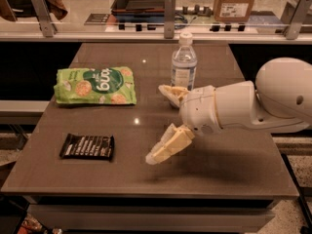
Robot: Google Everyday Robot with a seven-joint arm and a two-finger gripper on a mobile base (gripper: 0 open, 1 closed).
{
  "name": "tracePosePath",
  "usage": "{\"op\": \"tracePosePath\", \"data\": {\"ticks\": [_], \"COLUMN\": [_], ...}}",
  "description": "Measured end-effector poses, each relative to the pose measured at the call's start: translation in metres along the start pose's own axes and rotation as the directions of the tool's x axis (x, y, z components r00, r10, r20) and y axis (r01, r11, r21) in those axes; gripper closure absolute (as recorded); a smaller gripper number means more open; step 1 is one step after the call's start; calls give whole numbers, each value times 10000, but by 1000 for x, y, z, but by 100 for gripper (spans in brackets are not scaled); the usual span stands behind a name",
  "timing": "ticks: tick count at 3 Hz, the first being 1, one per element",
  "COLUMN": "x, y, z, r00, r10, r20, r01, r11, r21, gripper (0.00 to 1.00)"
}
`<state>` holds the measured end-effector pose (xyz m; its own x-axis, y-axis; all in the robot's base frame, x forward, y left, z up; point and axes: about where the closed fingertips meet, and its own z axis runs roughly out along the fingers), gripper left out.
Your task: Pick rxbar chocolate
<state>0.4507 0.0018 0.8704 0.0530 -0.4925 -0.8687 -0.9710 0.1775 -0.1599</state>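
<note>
Camera view: our gripper hangs spread wide (holding nothing) beside the chocolate bar; we should centre over it, then descend.

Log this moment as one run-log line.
rxbar chocolate: flat on table, front-left, not grasped | tool: open, empty, to its right | phase: pre-grasp

Table bears green snack bag; upright water bottle stands well apart.

Brown rectangular desk bears green snack bag, black-wrapped flat rxbar chocolate, clear plastic bottle; cream gripper hangs spread above its middle.
</note>
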Motion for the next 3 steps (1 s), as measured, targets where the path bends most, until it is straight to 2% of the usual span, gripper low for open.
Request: {"op": "tracePosePath", "data": {"ticks": [2,3], "x": [-14,-15], "y": [17,30], "z": [41,62], "r00": [9951,9916], "r10": [-460,-460], "r20": [875,1209], "r01": [502,553], "r11": [9977,9957], "r21": [-462,-749], "gripper": [0,0]}}
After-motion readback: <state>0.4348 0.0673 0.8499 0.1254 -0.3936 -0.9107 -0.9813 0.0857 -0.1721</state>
